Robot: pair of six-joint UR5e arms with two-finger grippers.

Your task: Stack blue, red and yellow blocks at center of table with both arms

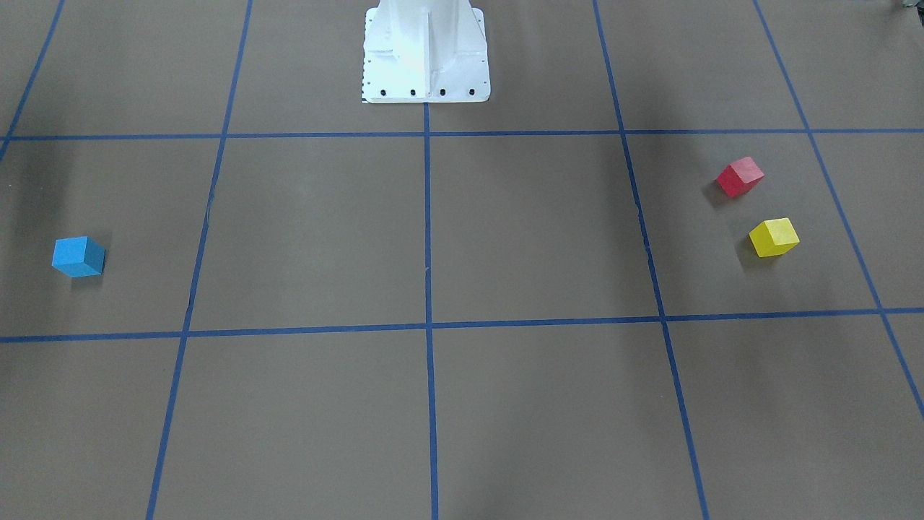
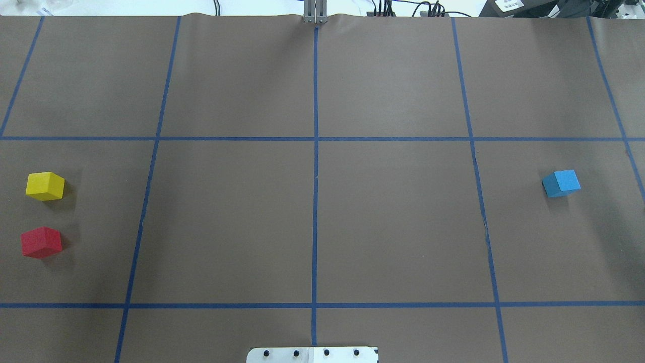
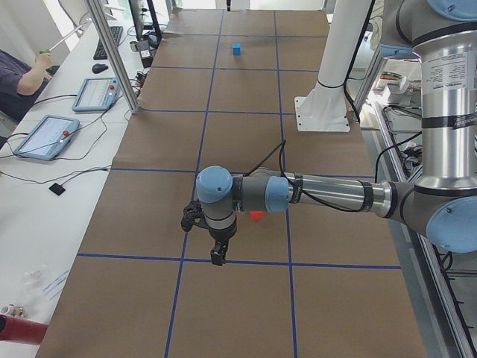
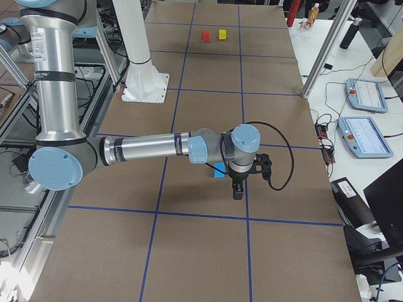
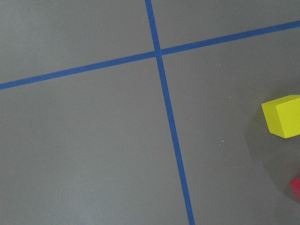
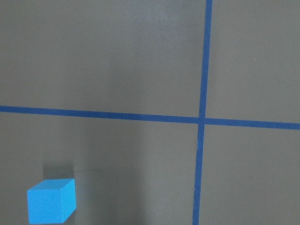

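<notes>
Table [image 2: 393, 227] before you carries the blue block [image 2: 561, 183] alone on the robot's right side, the yellow block [image 2: 45, 186] and red block [image 2: 41, 242] near each other on its left, and you cannot tell whether the left gripper [image 3: 217, 253] or right gripper [image 4: 237, 190] is spread or closed.

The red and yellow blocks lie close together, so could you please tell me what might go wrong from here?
1. Reaching for the red block, the left pincer might nudge the yellow block beside it.
2. The red block sits askew to the grid lines, so an unaligned grip might catch corners and twist it.
</notes>
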